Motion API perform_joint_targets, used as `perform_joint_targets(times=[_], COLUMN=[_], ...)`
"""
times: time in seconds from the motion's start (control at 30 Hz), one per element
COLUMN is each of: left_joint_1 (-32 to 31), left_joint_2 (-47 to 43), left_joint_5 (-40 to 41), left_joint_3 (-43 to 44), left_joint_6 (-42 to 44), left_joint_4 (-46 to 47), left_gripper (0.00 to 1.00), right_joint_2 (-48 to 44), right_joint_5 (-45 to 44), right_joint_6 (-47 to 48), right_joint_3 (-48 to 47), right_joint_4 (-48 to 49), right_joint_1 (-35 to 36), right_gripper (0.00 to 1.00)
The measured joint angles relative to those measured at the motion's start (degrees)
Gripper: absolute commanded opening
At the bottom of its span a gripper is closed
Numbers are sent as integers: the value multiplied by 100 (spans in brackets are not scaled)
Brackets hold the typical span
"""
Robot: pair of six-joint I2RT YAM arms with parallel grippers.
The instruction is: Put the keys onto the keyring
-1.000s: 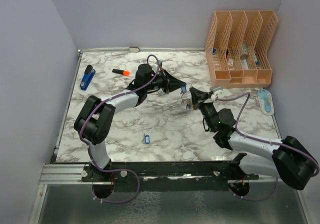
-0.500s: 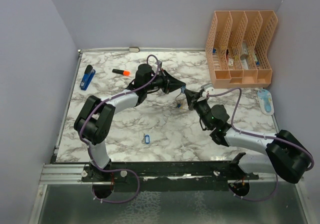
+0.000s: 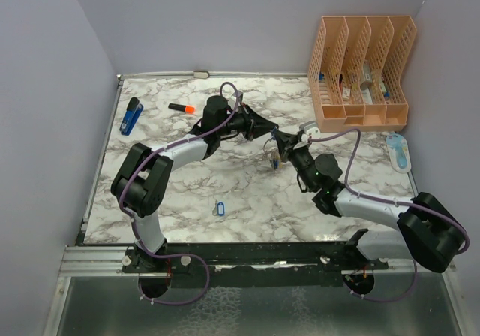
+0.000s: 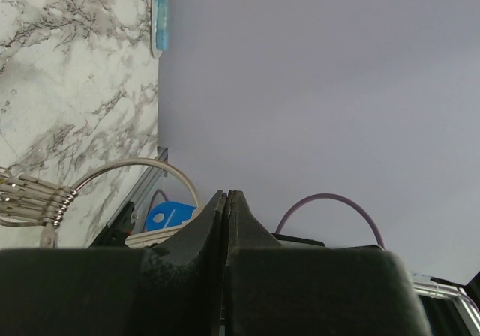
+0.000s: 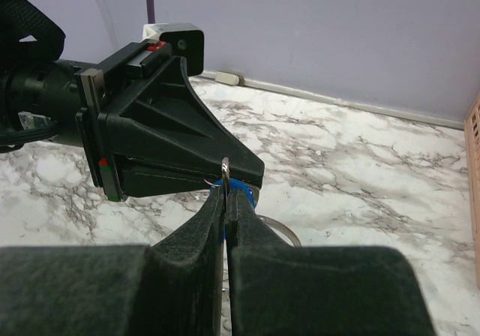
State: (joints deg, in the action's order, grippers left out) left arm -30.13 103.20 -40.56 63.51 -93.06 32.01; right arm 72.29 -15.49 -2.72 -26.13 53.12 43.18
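A white-and-grey marbled desk stands between plain lilac walls. Above its middle the arms meet tip to tip. The right pincer is pinched on the keyring. The left pincer is closed, with nothing visible between its tips. One blue-tagged key lies near the front edge.

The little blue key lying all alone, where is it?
In the top view, the blue key lies on the marble table near its front edge, right of the left arm's elbow.
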Motion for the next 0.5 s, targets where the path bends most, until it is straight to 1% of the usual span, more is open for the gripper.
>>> perform_joint_targets(times=[0.5], left_joint_1=[0], left_joint_2=[0], left_joint_5=[9], left_joint_3=[0], left_joint_6=[-2], left_joint_4=[7], left_gripper=[0], right_joint_2=[140], right_joint_5=[11], right_joint_6=[0], right_joint_3=[-48], right_joint_4=[2], right_joint_1=[37], right_gripper=[1])
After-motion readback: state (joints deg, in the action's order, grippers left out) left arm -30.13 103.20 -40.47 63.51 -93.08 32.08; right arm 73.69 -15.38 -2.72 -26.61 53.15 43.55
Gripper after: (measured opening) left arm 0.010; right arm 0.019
